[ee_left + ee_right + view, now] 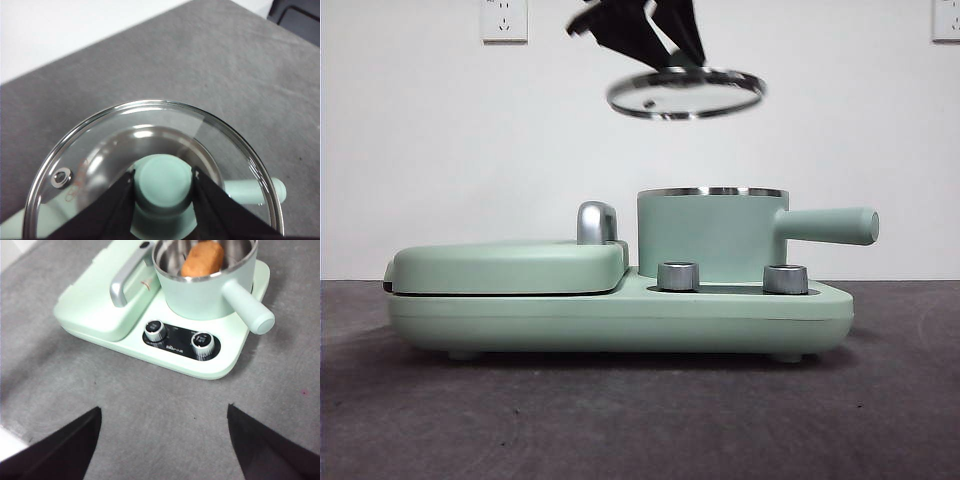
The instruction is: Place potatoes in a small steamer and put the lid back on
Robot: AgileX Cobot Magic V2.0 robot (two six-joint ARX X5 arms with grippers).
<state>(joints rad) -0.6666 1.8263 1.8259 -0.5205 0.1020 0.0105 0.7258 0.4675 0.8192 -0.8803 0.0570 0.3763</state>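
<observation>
The small steamer (pixel 710 235) stands on the right of the mint-green cooker base, its side handle (pixel 830 226) pointing right. In the right wrist view the potato (pixel 202 258) lies inside the steamer (pixel 205 287). The glass lid (pixel 685 93) hangs tilted in the air above the pot. My left gripper (pixel 162 182) is shut on the lid's green knob (pixel 164 181), and the lid's glass (pixel 125 145) fills that view. My right gripper (pixel 162 440) is open, held back over the table in front of the cooker.
The cooker base (pixel 620 315) carries a flat griddle cover (pixel 505 265) with a chrome handle (pixel 597 222) on its left and two steel dials (pixel 678 276) at the front. Dark grey table surface surrounds it.
</observation>
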